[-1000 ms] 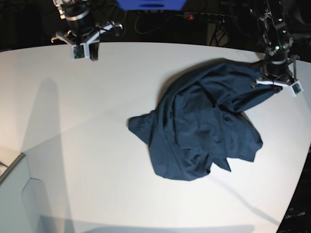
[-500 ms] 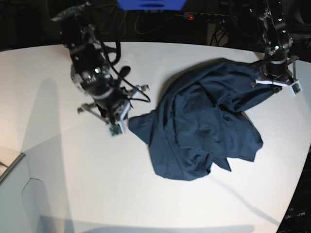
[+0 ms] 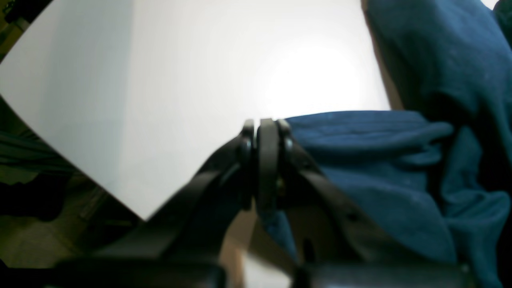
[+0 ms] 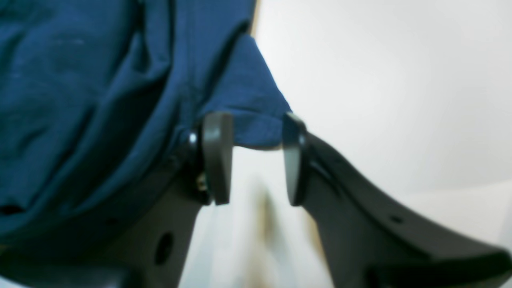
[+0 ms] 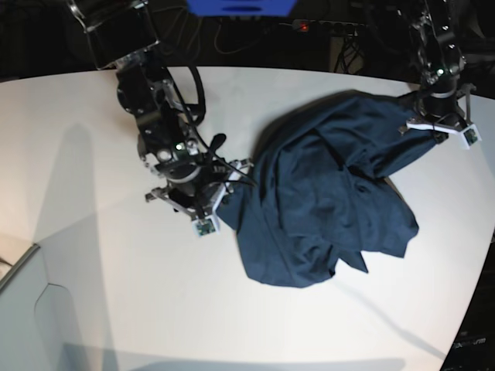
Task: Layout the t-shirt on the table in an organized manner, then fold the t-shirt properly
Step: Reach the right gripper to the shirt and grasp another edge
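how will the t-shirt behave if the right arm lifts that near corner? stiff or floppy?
Likely floppy: the t-shirt lies crumpled in deep folds, so a lifted corner should drape and trail. Probably light, and it may slide on the smooth table. The left tool, pinching its far edge, would likely anchor that side.

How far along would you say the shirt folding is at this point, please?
Early. Done: the left tool is shut on the t-shirt, pinching an edge. In hand: the right tool stands open around a corner, not yet gripping. Left: the shirt lies crumpled on the table; spreading and folding remain.
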Controlling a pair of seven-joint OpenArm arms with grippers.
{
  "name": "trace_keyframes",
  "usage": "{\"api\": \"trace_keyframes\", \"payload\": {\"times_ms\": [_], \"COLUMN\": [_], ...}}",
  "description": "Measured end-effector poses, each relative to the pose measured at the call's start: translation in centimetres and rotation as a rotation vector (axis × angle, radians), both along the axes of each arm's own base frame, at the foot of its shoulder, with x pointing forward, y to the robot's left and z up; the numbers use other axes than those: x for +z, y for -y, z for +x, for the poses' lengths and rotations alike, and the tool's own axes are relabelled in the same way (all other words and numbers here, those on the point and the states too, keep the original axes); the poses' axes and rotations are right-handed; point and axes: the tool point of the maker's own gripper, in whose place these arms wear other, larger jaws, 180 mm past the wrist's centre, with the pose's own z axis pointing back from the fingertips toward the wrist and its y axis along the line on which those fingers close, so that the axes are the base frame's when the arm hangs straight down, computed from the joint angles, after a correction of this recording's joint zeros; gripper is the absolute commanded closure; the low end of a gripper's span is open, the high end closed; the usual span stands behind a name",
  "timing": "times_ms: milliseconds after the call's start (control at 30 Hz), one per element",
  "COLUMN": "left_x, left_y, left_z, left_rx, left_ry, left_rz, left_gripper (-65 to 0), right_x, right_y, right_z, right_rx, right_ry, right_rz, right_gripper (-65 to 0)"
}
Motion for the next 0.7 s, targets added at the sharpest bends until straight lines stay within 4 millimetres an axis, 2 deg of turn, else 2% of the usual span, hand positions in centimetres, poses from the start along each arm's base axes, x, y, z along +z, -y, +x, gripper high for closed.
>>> {"api": "trace_keyframes", "payload": {"times_ms": [133,267,367,567,633,700], "left_x": [-0.1,-0.1,-0.3,-0.3,-0.3,-0.3], "left_y": [0.1,0.1,0.1,0.0,0.0,0.0], "left_z": [-0.1,-0.1,-0.5,-0.6,-0.5,-0.6], "left_rx": [0.0,0.0,0.0,-0.001,-0.001,-0.001], "left_ry": [-0.003,-0.002,-0.013,-0.013,-0.013,-0.015], "left_rz": [-0.002,0.0,-0.002,0.0,0.0,0.0], "left_gripper": [0.0,0.0,0.0,0.0,0.0,0.0], "right_x": [-1.2,-2.3,-3.6,-5.6,-5.8,-6.1], "right_y": [-0.4,0.2,0.7,1.1,1.1,1.0], "right_z": [0.9,2.2,2.5,2.2,2.3,2.5], "right_rx": [-0.002,-0.007,-0.01,-0.013,-0.011,-0.011], "right_ry": [0.005,0.016,-0.001,0.002,0.019,0.041], "right_rz": [0.01,-0.006,-0.022,-0.02,-0.014,-0.003], "right_gripper": [-31.0,-41.9,-47.3,-46.1,-43.7,-38.5]}}
